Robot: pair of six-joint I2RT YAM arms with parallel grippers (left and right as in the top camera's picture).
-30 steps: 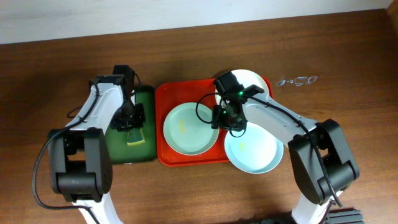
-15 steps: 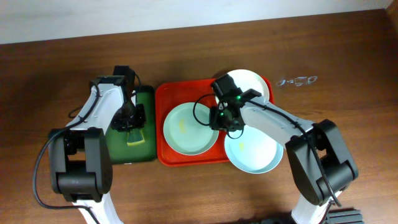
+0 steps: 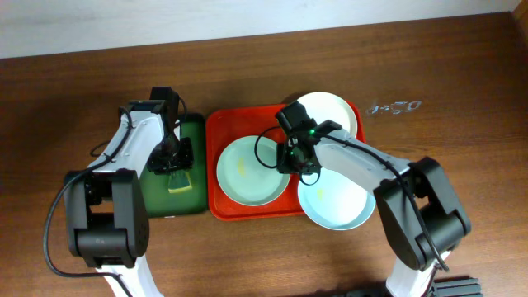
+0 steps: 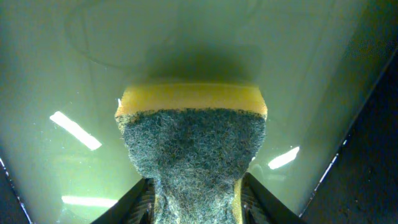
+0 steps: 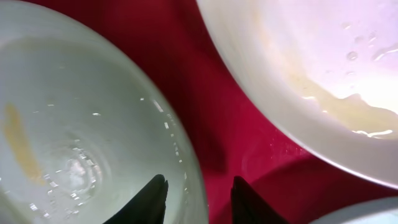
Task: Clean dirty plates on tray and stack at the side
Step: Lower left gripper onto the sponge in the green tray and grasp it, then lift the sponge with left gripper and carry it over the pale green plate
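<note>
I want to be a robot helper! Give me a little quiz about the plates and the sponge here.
1. True or false: the left gripper pinches a sponge over the green tray.
2. What colour is the back plate? A cream-white, B mint-blue, C red.
3. Fill in: the right gripper straddles the rim of the left plate, whose colour is ____.
Key: 1 true; 2 A; 3 mint-blue.
</note>
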